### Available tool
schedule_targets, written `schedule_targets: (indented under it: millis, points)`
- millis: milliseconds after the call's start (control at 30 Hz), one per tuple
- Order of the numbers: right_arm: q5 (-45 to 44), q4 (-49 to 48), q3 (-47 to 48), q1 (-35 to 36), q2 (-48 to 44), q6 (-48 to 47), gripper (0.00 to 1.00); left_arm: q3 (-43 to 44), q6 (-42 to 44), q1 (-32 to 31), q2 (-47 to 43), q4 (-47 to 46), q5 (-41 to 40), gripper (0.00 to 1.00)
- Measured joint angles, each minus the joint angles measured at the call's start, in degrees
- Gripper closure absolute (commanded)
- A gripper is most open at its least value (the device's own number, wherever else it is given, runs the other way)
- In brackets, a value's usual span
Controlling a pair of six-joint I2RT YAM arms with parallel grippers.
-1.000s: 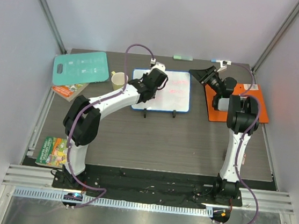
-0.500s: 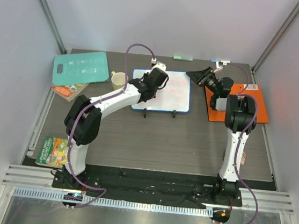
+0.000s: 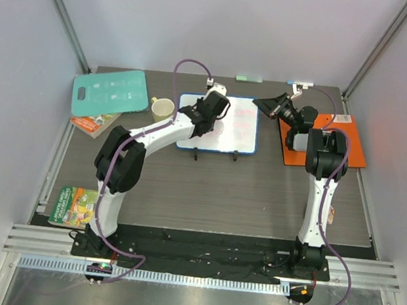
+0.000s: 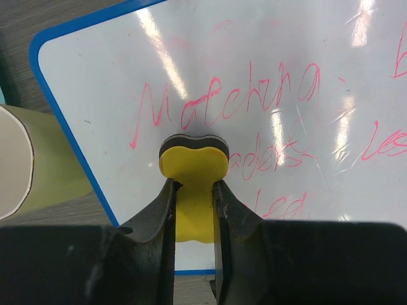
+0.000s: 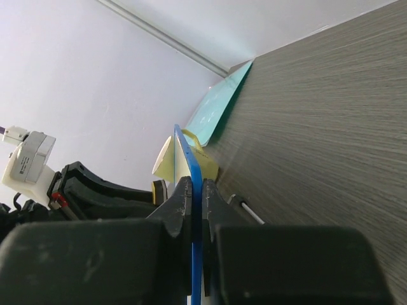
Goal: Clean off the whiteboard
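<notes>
The whiteboard (image 3: 235, 130) lies at the back middle of the table, blue-framed, with red writing (image 4: 267, 95) across it. My left gripper (image 3: 210, 109) hangs over the board's left part, shut on a yellow eraser (image 4: 194, 162) whose black felt faces the board just below the first red word. My right gripper (image 3: 266, 104) is at the board's right edge. In the right wrist view its jaws are shut on the thin blue frame (image 5: 184, 143), seen edge-on between them. One small black foot (image 5: 245, 210) of the board shows beside the jaws.
A pale yellow cup (image 3: 162, 109) stands just left of the whiteboard. A teal cutting board (image 3: 111, 90) lies at the back left over a book (image 3: 93, 123). An orange folder (image 3: 354, 151) lies under the right arm. Another book (image 3: 72, 206) sits at the front left.
My right gripper has closed on the frame at the whiteboard's right edge. The left gripper with the eraser has shifted slightly on the board.
</notes>
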State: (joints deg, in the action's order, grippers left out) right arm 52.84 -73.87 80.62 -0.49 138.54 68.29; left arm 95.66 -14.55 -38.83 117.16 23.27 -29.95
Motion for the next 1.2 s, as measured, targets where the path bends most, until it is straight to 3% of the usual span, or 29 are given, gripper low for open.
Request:
schedule_targets:
  millis: [233, 600, 933, 1200]
  points:
    - [1.1, -1.5, -0.9, 0.0, 0.3, 2.0, 0.99, -5.6, 0.0, 0.7, -1.1, -7.1, -1.6, 1.00]
    - [0.7, -2.8, -10.3, -0.7, -4.9, -1.3, 0.99, -5.5, 1.8, 2.4, -1.1, -13.4, -2.5, 1.00]
    - [0.8, -1.5, -12.7, -0.9, -7.4, -5.8, 0.98, 5.2, 3.0, 4.7, 4.2, -11.8, 12.1, 1.00]
    - [-1.8, 8.1, -18.9, -0.9, -16.2, -18.2, 0.99, 4.6, 2.0, 1.7, 4.5, -12.7, 13.1, 1.00]
